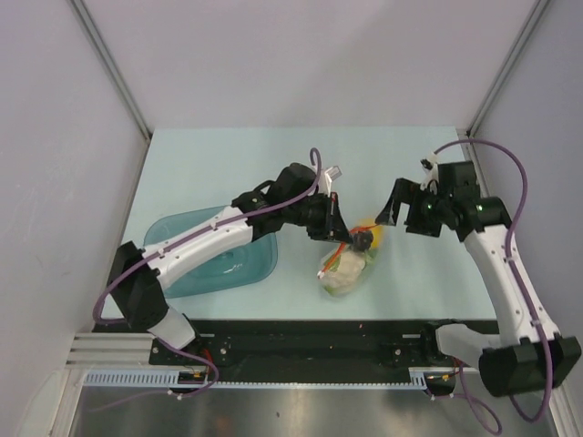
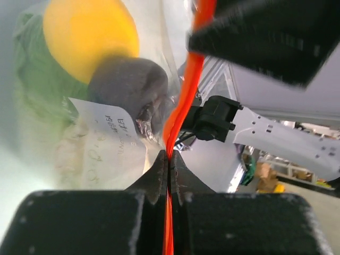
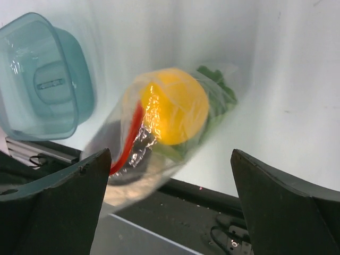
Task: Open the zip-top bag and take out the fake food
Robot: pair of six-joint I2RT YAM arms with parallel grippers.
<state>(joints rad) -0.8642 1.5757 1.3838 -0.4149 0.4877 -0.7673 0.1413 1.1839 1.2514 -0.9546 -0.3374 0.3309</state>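
**Left fingers** (image 1: 335, 225) (image 2: 169, 162): pressed together, pinching the red-orange zip strip (image 2: 183, 101) of the zip-top bag (image 1: 346, 266) (image 2: 154, 48). In the left wrist view the strip ran straight up out of the closed tips, and its upper end was cut off by the top edge of the picture.

**Right fingers** (image 1: 393, 214) (image 3: 169, 159): spread wide, holding nothing, just to the right of the bag's upper end.

**Bag:** it lay between the two arms, near the front edge of the worktop (image 1: 410, 164), right of the teal tray (image 1: 214, 259) (image 3: 42, 74). It could not be told whether its lower end rested on the surface. The right wrist view showed it (image 3: 159, 143) smeared by blur.

**Fake food:** all pieces were inside the bag. The yellow fruit (image 2: 87, 37) (image 3: 175, 106), dark piece (image 2: 127, 82) and green lettuce (image 2: 37, 79) were distinct; the pale cauliflower (image 1: 344, 279) was only a whitish mass. A white label (image 2: 106, 133) bore writing too blurred to read.
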